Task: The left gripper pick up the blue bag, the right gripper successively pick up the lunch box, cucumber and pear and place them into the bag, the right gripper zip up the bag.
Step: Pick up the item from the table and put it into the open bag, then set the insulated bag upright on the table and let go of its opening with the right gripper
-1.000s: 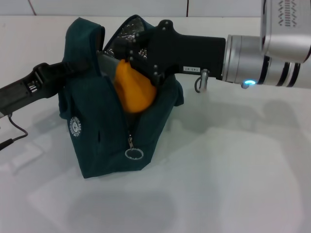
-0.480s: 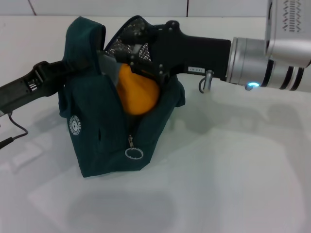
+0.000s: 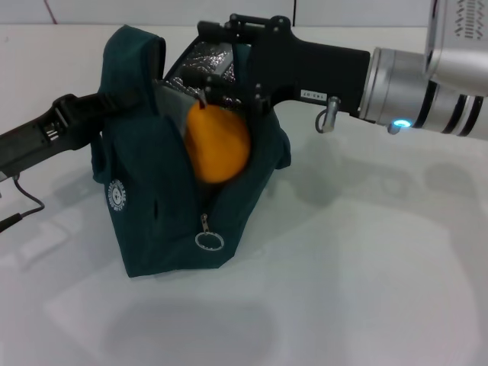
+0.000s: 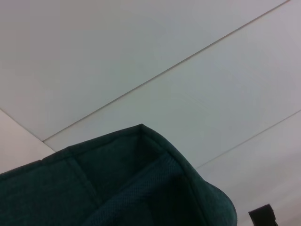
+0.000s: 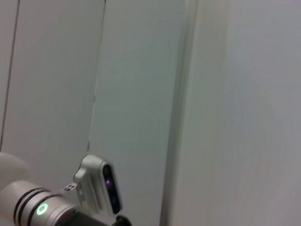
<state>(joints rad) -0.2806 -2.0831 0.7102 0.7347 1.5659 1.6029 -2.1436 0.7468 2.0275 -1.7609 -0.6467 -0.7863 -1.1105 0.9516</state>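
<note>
The blue bag stands open on the white table, and its fabric fills the lower part of the left wrist view. My left gripper is shut on the bag's upper left edge and holds that side up. The orange pear rests in the bag's mouth, half above the rim. My right gripper hovers just above the pear with its fingers spread, open, and silver lining shows between them. The lunch box and the cucumber are hidden. The ring zipper pull hangs low on the bag's front.
The white table spreads in front and to the right of the bag. A black cable lies at the left edge. The right wrist view shows only a pale wall and the other arm's silver wrist.
My right gripper has let go of the pear and moved slightly right at the bag's mouth. The pear has stayed in the bag. The left arm has not moved.
</note>
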